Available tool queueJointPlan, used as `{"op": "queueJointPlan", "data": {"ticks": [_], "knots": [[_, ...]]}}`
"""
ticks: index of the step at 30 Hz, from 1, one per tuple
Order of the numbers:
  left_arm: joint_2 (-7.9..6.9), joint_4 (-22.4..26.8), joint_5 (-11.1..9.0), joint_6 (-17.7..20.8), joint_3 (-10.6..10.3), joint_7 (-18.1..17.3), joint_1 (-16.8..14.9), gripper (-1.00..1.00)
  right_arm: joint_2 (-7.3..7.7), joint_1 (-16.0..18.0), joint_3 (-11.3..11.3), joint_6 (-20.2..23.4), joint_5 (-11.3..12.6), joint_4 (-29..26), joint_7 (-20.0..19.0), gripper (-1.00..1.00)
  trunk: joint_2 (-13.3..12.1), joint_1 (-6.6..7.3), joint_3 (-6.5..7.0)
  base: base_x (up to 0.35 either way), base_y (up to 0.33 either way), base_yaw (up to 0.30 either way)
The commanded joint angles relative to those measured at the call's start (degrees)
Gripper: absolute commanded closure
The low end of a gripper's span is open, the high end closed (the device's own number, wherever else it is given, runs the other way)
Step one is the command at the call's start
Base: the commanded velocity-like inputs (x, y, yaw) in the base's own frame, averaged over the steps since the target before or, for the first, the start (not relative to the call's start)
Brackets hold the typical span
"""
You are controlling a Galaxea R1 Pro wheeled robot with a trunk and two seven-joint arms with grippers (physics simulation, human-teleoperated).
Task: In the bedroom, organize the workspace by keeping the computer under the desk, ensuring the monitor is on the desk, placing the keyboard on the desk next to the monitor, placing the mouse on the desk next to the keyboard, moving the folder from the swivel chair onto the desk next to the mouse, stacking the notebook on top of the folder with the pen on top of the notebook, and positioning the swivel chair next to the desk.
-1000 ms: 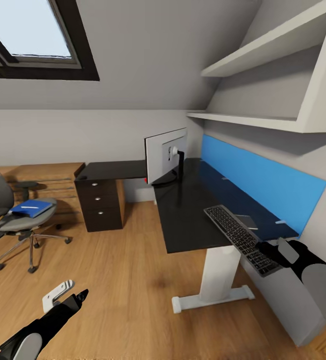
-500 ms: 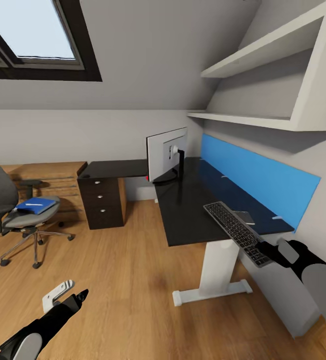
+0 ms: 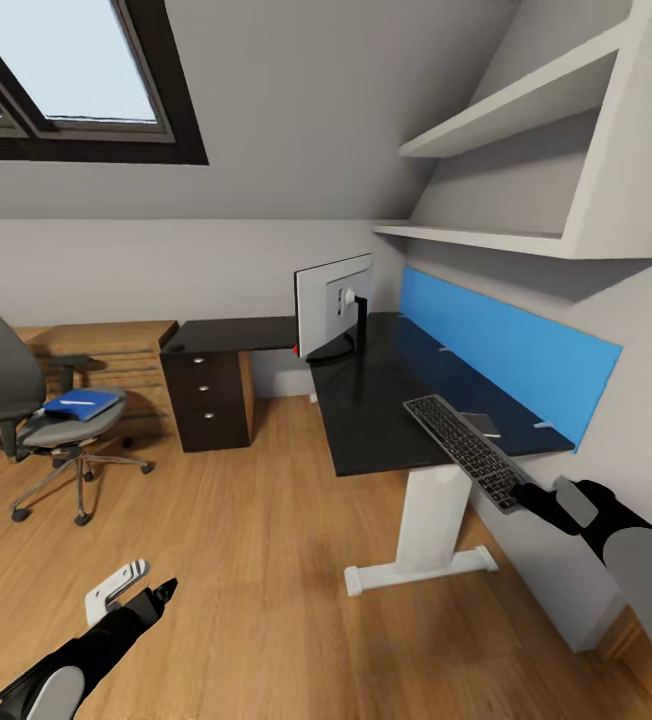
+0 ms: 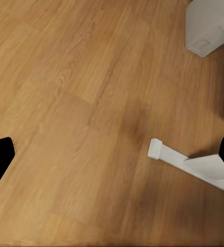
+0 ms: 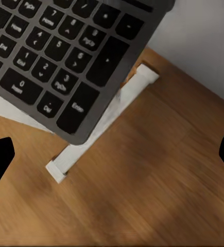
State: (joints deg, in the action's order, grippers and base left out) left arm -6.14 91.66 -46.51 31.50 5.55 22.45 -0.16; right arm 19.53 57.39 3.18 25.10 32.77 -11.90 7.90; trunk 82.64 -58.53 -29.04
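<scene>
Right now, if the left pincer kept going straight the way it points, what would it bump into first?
Probably the wood floor: the left pincer looks down at bare boards. The desk's white foot lies off to one side; depth is hard to judge.

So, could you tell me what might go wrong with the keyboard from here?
The keyboard overhangs the desk edge, floor showing beneath its corner; a nudge from the open right gripper close by might tip it off. The monitor stands far along the desk, so a long slide could skew it.
</scene>
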Motion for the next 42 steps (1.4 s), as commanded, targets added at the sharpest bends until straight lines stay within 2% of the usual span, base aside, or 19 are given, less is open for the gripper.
{"op": "queueJointPlan", "data": {"ticks": [1, 9, 12, 13, 17, 18, 23, 24, 25, 28, 30, 34, 39, 42], "knots": [[-0.02, 0.10, -0.60, 0.14, -0.01, 0.49, -0.02, -1.00, -0.02, 0.00, 0.30, 0.30, 0.28, -0.14, 0.36, -1.00, 0.03, 0.03, -0.05, -0.215, 0.000, 0.000], [-0.08, 0.10, -0.54, 0.21, -0.01, 0.40, -0.02, -1.00, 0.07, 0.00, 0.39, -0.22, 0.47, -0.14, -0.43, -1.00, 0.03, 0.03, -0.05, -0.088, 0.000, 0.000], [-0.06, 0.25, -0.53, 0.13, 0.01, 0.29, -0.02, -1.00, 0.80, 0.00, 0.84, -0.34, 1.67, -0.06, -4.50, -1.00, 0.03, 0.03, -0.05, -0.010, 0.000, 0.000], [-0.04, 0.32, -0.55, 0.07, 0.03, 0.27, -0.02, -1.00, 1.40, 0.00, 0.94, -0.36, 2.36, 0.09, -7.48, -1.00, 0.03, 0.03, -0.05, -0.005, 0.000, 0.000], [-0.03, 0.45, -0.58, -0.04, 0.04, 0.24, -0.02, -1.00, 2.97, -0.04, 1.05, -0.35, 3.36, 0.48, -14.50, -1.00, 0.03, 0.03, -0.05, -0.003, 0.000, 0.000], [-0.01, 0.48, -0.59, -0.07, 0.02, 0.24, -0.02, -1.00, 3.86, -0.05, 1.09, -0.32, 3.63, 0.98, -17.82, -1.00, 0.03, 0.03, -0.05, -0.001, 0.000, 0.000], [0.05, 0.52, -0.60, -0.11, 0.00, 0.23, -0.02, -1.00, 5.94, -0.07, 1.20, -0.11, 4.20, 3.17, -24.33, -1.00, 0.03, 0.03, -0.05, 0.000, 0.000, 0.000], [0.06, 0.52, -0.60, -0.11, 0.00, 0.23, -0.02, -1.00, 6.61, -0.08, 1.24, 0.01, 4.94, 3.86, -26.34, -1.00, 0.03, 0.03, -0.05, 0.000, 0.000, 0.000], [0.07, 0.53, -0.60, -0.12, -0.02, 0.23, -0.02, -1.00, 7.90, -0.08, 1.28, 0.19, 7.92, 4.78, -29.21, -1.00, 0.03, 0.03, -0.05, 0.000, 0.000, 0.000], [0.07, 0.53, -0.60, -0.12, -0.06, 0.23, -0.02, -1.00, 8.79, -0.08, 1.29, 0.28, 10.30, 5.32, -29.93, -1.00, 0.03, 0.03, -0.05, 0.000, 0.000, 0.000], [0.07, 0.54, -0.60, -0.18, -0.08, 0.23, -0.02, -1.00, 10.28, -0.08, 1.30, 1.04, 14.26, 6.79, -30.50, -1.00, 0.03, 0.03, -0.05, 0.000, 0.000, 0.000], [0.07, 0.54, -0.60, -0.20, -0.14, 0.24, -0.02, -1.00, 11.61, -0.08, 1.30, 3.16, 17.86, 7.51, -30.75, -1.00, 1.24, -0.63, -0.59, 0.000, 0.000, 0.000], [0.07, 0.54, -0.60, -0.21, -0.28, 0.29, -0.02, -1.00, 12.26, -0.08, 1.29, 4.80, 20.16, 7.79, -30.83, -1.00, 3.24, -1.73, -1.49, 0.000, 0.000, 0.000], [0.07, 0.54, -0.60, -0.21, -0.67, 0.31, -0.02, -1.00, 12.38, -0.08, 1.29, 5.25, 20.69, 7.83, -30.80, -1.00, 4.45, -2.39, -2.03, 0.000, 0.000, 0.000]]}}
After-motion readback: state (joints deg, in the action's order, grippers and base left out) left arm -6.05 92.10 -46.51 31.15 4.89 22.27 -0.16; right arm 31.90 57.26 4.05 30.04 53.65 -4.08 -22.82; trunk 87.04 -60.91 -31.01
